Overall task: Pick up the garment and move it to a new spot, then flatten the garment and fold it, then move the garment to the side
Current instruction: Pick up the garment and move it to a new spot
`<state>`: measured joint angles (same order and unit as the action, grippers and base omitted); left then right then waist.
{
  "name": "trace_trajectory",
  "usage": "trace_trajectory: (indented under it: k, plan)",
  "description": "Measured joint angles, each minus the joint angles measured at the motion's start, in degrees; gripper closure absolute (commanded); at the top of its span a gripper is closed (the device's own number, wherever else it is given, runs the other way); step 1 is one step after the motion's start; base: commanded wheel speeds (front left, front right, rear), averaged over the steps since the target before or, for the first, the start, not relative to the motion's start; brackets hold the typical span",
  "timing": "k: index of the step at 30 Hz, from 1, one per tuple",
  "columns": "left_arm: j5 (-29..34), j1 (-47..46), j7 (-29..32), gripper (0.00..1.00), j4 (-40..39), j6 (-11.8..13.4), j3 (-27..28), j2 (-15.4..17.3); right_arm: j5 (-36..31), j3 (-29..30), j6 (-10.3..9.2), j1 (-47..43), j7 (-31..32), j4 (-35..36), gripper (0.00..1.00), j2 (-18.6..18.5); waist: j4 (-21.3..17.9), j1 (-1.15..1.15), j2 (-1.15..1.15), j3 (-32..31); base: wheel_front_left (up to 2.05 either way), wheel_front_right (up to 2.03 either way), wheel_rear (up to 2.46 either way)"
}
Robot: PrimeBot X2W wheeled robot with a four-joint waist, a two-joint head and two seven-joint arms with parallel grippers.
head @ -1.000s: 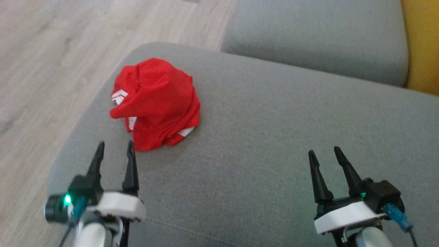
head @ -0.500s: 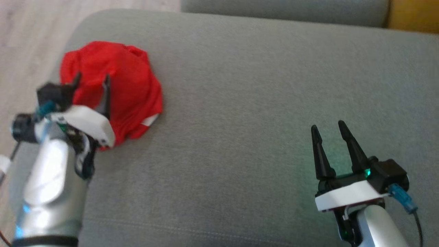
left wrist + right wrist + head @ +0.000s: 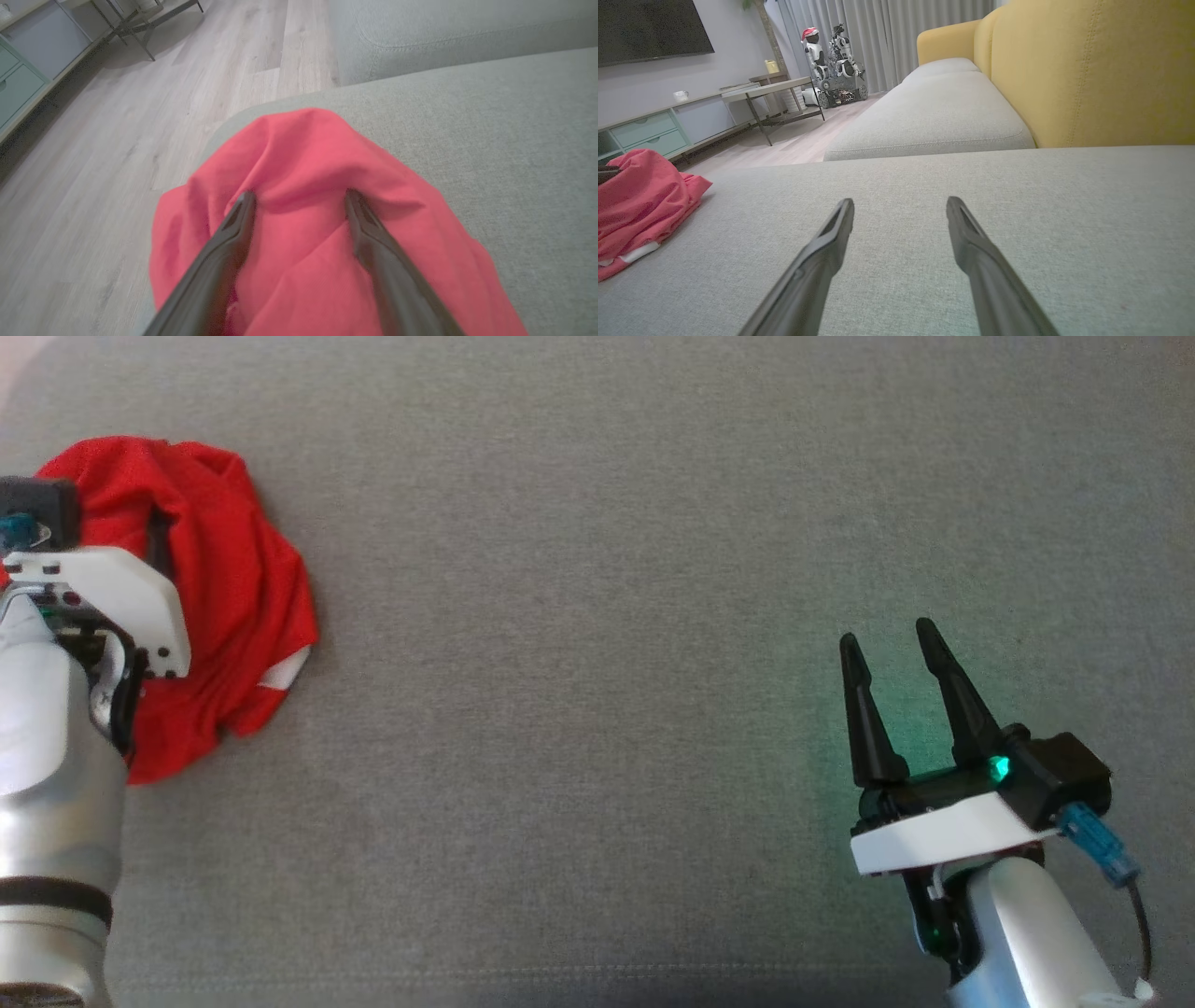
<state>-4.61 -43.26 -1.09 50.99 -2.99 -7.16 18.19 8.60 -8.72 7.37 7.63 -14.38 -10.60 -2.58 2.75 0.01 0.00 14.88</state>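
A crumpled red garment (image 3: 233,588) with white trim lies near the left end of a grey sofa cushion (image 3: 597,569). My left gripper (image 3: 299,196) is open on top of the garment (image 3: 303,154), both fingertips pressed into its folds with a ridge of cloth between them. In the head view its white wrist covers part of the garment. My right gripper (image 3: 886,632) is open and holds nothing, low over bare cushion at the lower right, far from the garment (image 3: 640,200). In the right wrist view the right gripper (image 3: 900,200) points along the cushion.
The cushion's left edge and the wooden floor (image 3: 117,140) lie just beyond the garment. A second grey cushion (image 3: 934,107) and a yellow backrest (image 3: 1087,70) lie ahead and right of my right gripper. A low cabinet (image 3: 644,130), a table (image 3: 770,88) and other robots (image 3: 831,60) stand across the room.
The head camera has tilted down and turned, shifting the whole picture. My left arm has reached forward from short of the garment onto it. Both grippers stay open; the right has moved a shorter way and a little lower.
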Motion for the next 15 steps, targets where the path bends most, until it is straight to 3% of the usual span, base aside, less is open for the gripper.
trace_trajectory:
  k: [2, 3, 4, 8, 15]
  plan:
    - [0.0, -1.0, 0.5, 0.00, 2.1, -0.1, -0.3, 0.2, 0.3, 0.0, 0.00, 0.2, 0.0, 0.1, 0.00, 0.0, -0.8, 0.00, 0.00, 0.6, 0.00, 0.00, 0.00]
    - [0.0, -1.4, 0.6, 0.57, 3.1, -0.1, -0.3, 0.2, 0.4, 0.0, 0.00, 0.2, 0.0, 0.1, 0.00, 0.0, -1.2, 0.00, 0.00, 0.8, 0.00, 0.00, 0.00]
    - [0.0, -1.8, 0.6, 1.00, 3.8, 0.0, -0.4, 0.2, 0.4, 0.1, 0.00, 0.2, 0.0, 0.1, 0.00, 0.0, -1.4, 0.00, 0.00, 0.9, 0.00, 0.00, 0.00]
    - [0.0, -2.3, -0.3, 1.00, 5.9, 0.1, -0.9, 0.1, 0.4, 0.2, 0.00, 0.2, 0.0, 0.1, 0.00, 0.0, -1.7, -0.01, 0.00, 0.9, 0.00, 0.00, 0.00]
    - [-1.5, -3.4, -7.2, 1.00, 6.4, 1.4, 0.0, -0.8, 0.5, 0.6, 0.00, 0.2, 0.0, -0.2, 0.00, 0.0, -1.1, -0.01, 0.00, -0.9, 0.00, 0.00, 0.00]
